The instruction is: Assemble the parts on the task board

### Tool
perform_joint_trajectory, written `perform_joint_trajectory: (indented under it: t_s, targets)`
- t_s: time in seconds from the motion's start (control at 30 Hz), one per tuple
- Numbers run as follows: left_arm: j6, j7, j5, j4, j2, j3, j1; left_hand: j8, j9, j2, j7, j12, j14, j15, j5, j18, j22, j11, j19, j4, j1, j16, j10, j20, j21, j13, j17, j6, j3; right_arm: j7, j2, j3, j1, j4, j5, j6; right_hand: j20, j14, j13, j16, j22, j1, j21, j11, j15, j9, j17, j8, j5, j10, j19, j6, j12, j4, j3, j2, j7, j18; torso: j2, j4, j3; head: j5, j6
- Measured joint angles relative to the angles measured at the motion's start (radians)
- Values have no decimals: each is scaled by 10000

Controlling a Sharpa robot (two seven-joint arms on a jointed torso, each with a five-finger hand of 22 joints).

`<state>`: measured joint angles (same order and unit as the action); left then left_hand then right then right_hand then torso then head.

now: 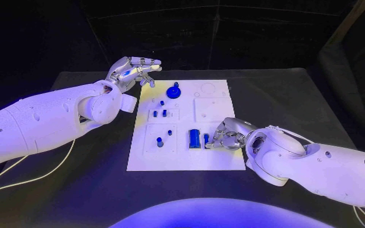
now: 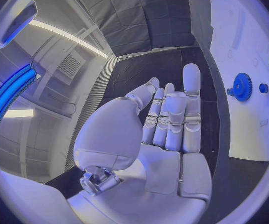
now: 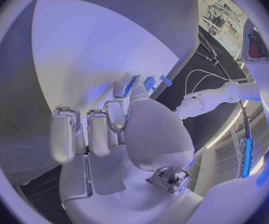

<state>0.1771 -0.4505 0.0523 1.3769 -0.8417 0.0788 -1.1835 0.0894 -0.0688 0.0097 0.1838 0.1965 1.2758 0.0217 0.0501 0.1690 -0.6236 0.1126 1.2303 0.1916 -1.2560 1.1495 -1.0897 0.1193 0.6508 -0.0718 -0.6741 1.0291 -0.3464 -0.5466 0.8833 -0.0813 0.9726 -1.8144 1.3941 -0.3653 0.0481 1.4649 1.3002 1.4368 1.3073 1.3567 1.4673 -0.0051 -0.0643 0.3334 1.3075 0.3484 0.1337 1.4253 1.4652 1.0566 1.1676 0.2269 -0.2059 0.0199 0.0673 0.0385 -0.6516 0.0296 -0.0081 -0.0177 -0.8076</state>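
**Right hand above board's near-right edge, left hand raised and empty**

Task board (image 1: 217,157): white plate, centre of the black bench (image 1: 304,101), long axis running away from the robot.

Parts on it:
- Blue gear (image 1: 175,92) near the far end, lying flat, small knob beside it. Also visible in left wrist view (image 2: 241,86).
- Large blue cylinder (image 1: 194,138) in the near half, lying down, long axis along the board's length.
- Thinner blue piece (image 1: 206,139) just right of it, same direction, right next to the right hand's fingers.
- Small blue pegs (image 1: 160,114) left of centre, several, apparently upright; too small to be sure.

Left hand (image 1: 131,73): lifted off the board's far-left corner, apart from the parts. Left wrist view shows fingers (image 2: 191,84) straight and side by side, palm bare, holding nothing.

Right hand (image 1: 227,134): at the board's near-right edge, fingers curled above the plate. Right wrist view shows fingertips (image 3: 133,86) among small blue pieces; can't tell if it actually grips one.
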Motion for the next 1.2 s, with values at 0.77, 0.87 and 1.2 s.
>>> perform_joint_trajectory:
  t_s: [0.77, 0.87, 1.2]
  targets:
    - [-6, -81, -169, -184, 68, 9, 11, 46, 0, -615, 1, 206, -759, 97, 0, -1, 211, 0, -247, -616, 861, -694, 73, 102, -359, -71, 1181, -110, 969, 3772, 344, 461, 709, 1092, -4127, -697, 464, -1759, -4758, -6433, -4257, 1191, -5997, 639, 544, -292, -6177, -857, 196, -3583, -4596, -1640, -6484, -722, -358, 347, 739, 1333, 180, 6, -43, 142, 452]
    - [5, -146, -363, -403, 180, 10, 15, 86, 0, -518, -18, 350, -1774, 168, 0, -2, 681, 39, -990, -787, 764, -1719, 183, 186, -1152, -119, 1966, -198, 1459, 5087, 77, 502, 1044, 1940, -5838, -704, 902, -2508, -6861, -9096, -5850, 1644, -8138, 979, 998, -516, -7714, -1156, 22, -4049, -5344, -1533, -8401, -891, -515, 587, 1117, 1331, 304, 9, -65, 190, 629]
    - [72, -419, -1064, -1524, 891, 21, 145, 152, 17, 57, 161, -235, -3745, 1038, 0, 1, 3066, 469, -3978, -937, 90, -7027, 612, 1144, -4614, 76, 4576, -377, 2107, 8200, -1490, 543, 1462, 5281, -9841, -256, 1852, -3992, -10855, -13278, -8868, 1863, -11972, 1533, 1861, -1580, -10916, -2438, 23, -3883, -5887, -1029, -10502, -1713, -644, 1061, 1286, 1329, 775, 73, -166, 216, 1315]
